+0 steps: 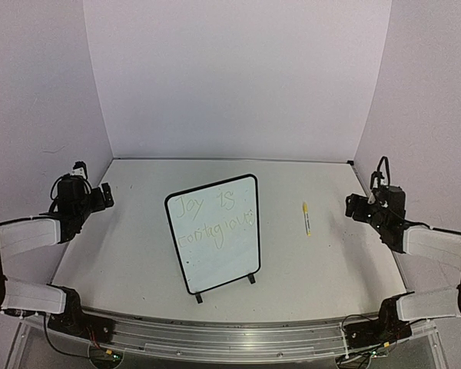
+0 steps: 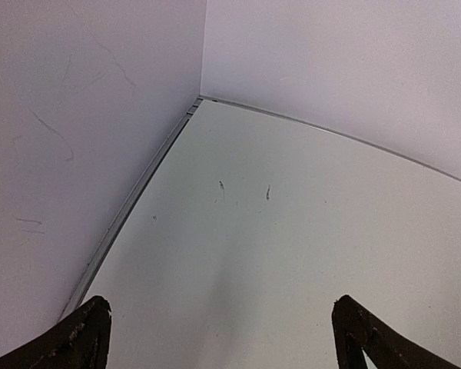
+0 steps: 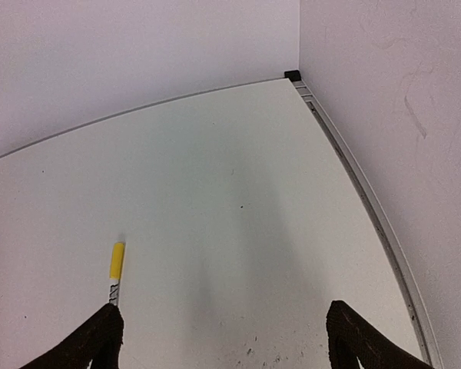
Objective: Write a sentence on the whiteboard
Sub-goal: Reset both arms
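Apparently done: sentence (image 1: 215,219) on whiteboard (image 1: 224,263), marker (image 1: 306,218) on table (image 1: 134,257), left pincer (image 1: 104,195) and right pincer (image 1: 353,206) spread empty; park arms clear of it.

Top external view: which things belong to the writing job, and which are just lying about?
Job: whiteboard upright; sentence written on it; marker lying flat to its right.
Not the job: scuff marks on the table; backdrop walls.

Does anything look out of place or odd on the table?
The whiteboard stands twisted off square to the table edge, and its sentence is faint. The marker lies loose to its right. Nothing spilled.
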Controlling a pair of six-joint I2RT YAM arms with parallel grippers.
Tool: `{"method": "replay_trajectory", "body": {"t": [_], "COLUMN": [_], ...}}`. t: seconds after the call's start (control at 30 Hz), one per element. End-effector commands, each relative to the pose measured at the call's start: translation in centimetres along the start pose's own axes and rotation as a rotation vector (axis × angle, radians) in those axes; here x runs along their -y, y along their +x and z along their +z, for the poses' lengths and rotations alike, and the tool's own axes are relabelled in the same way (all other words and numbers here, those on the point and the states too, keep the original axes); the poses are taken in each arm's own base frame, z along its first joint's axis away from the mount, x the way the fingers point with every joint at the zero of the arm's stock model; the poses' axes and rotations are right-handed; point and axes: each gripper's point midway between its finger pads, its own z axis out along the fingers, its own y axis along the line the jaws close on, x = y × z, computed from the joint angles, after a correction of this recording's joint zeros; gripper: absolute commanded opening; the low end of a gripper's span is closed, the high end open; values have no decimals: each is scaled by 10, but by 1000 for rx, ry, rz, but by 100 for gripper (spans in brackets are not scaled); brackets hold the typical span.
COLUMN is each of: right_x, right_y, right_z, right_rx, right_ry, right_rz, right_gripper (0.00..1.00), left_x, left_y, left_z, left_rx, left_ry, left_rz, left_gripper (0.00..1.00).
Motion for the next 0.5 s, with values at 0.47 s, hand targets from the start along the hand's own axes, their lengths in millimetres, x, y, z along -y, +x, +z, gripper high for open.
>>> {"method": "replay_trajectory", "body": {"t": [0.47], "right_x": [19], "right_y": [-16], "right_z": [-34], "right_rx": [190], "right_ry": [61], "right_rz": [-15], "right_gripper": [88], "left_x": [-17], "left_y": [-1], "left_z": [4], "left_rx": [114], "left_ry": [-79], "left_rz": [-15], "left_gripper": [99]}}
